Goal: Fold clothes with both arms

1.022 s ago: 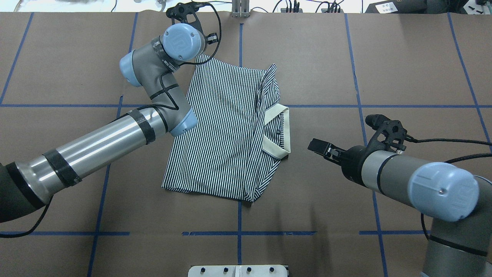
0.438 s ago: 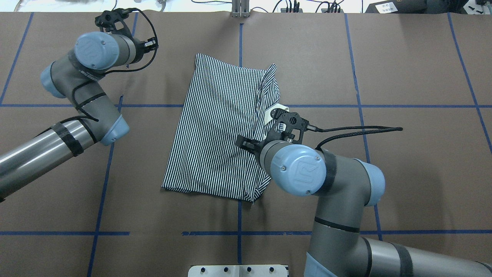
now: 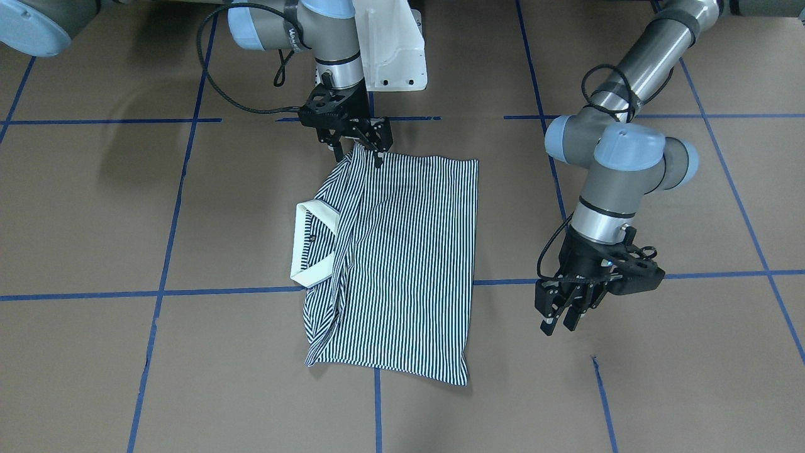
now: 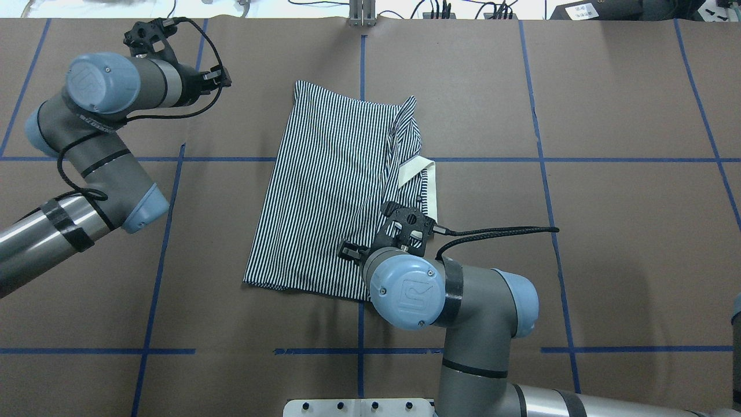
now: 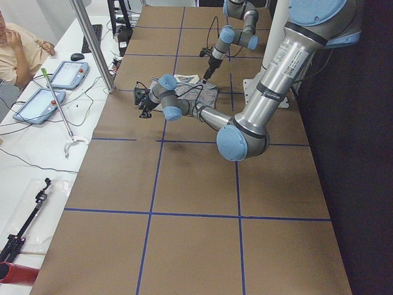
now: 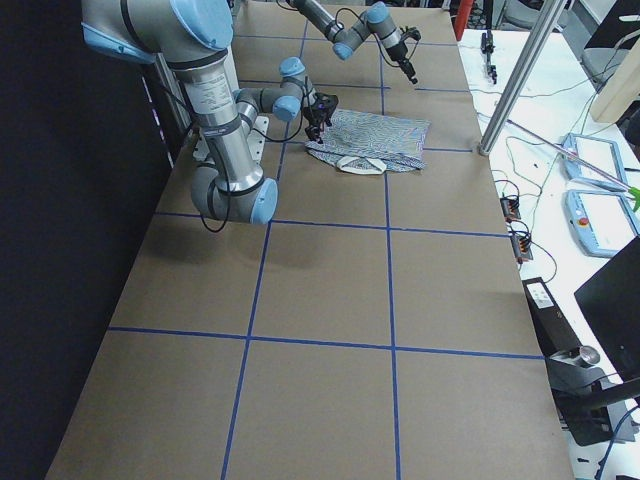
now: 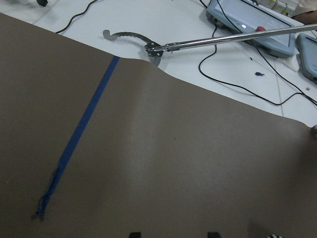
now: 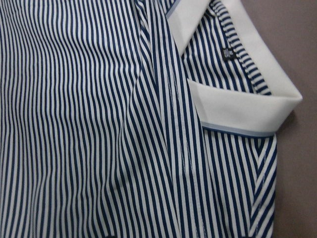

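The striped polo shirt (image 4: pixel 324 185) lies folded lengthwise on the brown table, its cream collar (image 3: pixel 308 274) on the side of the robot's right. In the front-facing view my right gripper (image 3: pixel 358 157) points down at the shirt's corner nearest the robot, open, with the striped edge between its fingers. The right wrist view is filled with stripes (image 8: pixel 74 124) and collar (image 8: pixel 237 106). My left gripper (image 3: pixel 560 326) hangs open over bare table beyond the shirt's far left corner. Its fingertips (image 7: pixel 134 234) show apart with nothing between them.
The white pedestal base (image 3: pixel 393 56) stands just behind the right gripper. Blue tape lines (image 4: pixel 162 243) cross the table. Past the far edge lie a grabber tool (image 7: pixel 148 44), cables and teach pendants (image 5: pixel 67 74). A person (image 5: pixel 18 49) sits there.
The left arm has pulled away leftward from the shirt's far left corner. The right arm has swung in from the right, over the collar, to the shirt's near edge.
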`<state>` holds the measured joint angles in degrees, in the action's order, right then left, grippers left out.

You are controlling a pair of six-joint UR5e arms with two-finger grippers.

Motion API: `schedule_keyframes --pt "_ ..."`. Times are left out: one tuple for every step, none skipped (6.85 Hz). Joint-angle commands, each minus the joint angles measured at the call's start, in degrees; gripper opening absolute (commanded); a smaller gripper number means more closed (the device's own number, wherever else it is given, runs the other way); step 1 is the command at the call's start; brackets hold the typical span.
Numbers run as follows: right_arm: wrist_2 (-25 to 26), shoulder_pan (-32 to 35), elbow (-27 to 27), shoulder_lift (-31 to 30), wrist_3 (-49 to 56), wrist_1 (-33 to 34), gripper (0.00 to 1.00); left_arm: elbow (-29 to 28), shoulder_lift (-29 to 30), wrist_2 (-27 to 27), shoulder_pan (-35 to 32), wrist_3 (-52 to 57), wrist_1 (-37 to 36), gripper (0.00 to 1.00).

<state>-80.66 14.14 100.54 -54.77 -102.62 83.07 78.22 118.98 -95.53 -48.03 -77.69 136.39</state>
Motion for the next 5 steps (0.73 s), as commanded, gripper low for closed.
schedule_keyframes --pt "0.15 -1.91 -1.75 -0.33 -1.0 -0.1 0.78 1.93 -2.61 -1.33 0.05 -0.53 0.2 0.54" --pt "0.16 -2.27 -1.84 -0.42 -1.0 -0.1 0.72 2.54 -2.78 -1.33 -0.04 -0.62 0.11 0.54" --pt "0.16 -2.53 -1.67 -1.3 -1.61 -0.02 0.68 2.46 -2.78 -1.33 0.13 -0.71 0.11 0.54" --pt "0.07 -2.53 -1.23 -1.65 -1.62 0.07 0.67 2.46 -2.78 -1.24 0.13 -0.71 0.11 0.54" --pt "0.15 -2.27 -0.01 -1.92 -1.71 0.51 0.67 2.38 -2.7 -1.24 0.22 -0.71 0.11 0.54"
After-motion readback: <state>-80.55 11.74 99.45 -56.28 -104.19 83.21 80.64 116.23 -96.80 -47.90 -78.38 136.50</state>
